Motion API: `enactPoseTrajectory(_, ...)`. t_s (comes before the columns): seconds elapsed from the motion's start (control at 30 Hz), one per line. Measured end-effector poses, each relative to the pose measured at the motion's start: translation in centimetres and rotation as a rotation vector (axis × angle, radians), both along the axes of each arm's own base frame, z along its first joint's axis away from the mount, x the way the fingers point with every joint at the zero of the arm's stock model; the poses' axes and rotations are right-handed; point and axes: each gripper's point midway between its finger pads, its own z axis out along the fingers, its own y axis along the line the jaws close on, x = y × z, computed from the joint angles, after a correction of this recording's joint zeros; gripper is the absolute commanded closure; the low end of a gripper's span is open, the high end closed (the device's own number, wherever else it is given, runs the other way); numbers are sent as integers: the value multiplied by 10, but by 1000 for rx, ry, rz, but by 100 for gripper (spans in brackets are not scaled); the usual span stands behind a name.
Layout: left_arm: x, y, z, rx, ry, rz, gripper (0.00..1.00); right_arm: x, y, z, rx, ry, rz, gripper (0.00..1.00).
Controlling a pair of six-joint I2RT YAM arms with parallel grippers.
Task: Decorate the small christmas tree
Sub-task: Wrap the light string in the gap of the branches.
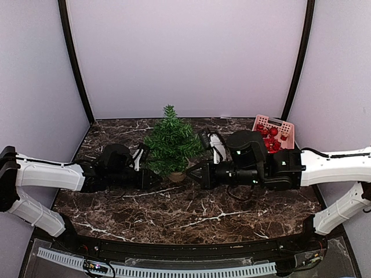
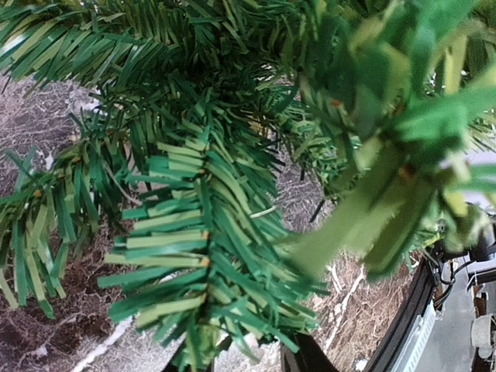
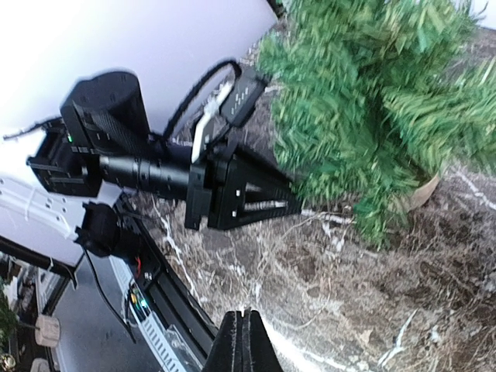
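The small christmas tree point(image 1: 171, 142) stands upright at mid-table on its tan base point(image 1: 177, 175). It fills the left wrist view point(image 2: 209, 232) and shows at the upper right of the right wrist view point(image 3: 364, 101). My left gripper point(image 1: 155, 178) is low at the tree's left side. Its dark fingers point(image 2: 308, 358) stand apart with a low branch tip hanging between them, and they are mostly hidden by needles. My right gripper point(image 1: 191, 172) is raised, just right of the tree base. It is shut point(image 3: 245, 318), with nothing visible in it.
A pink basket point(image 1: 285, 127) of red ornaments sits at the back right, behind my right arm. The table is dark marble point(image 1: 191, 214) with walls on three sides. The left gripper body point(image 3: 240, 194) shows across from the right gripper in the right wrist view.
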Motion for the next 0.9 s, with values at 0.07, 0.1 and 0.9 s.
enactPoseTrajectory(0.07, 1, 0, 0, 1, 0, 5, 72, 7, -4, 7, 24, -11, -21, 100)
enactPoseTrajectory(0.1, 1, 1, 0, 2, -1, 8, 73, 11, -6, 8, 30, -15, -33, 100)
enactPoseTrajectory(0.9, 7, 7, 9, 10, -39, 49, 100, 45, -36, 16, 105, -60, -193, 100)
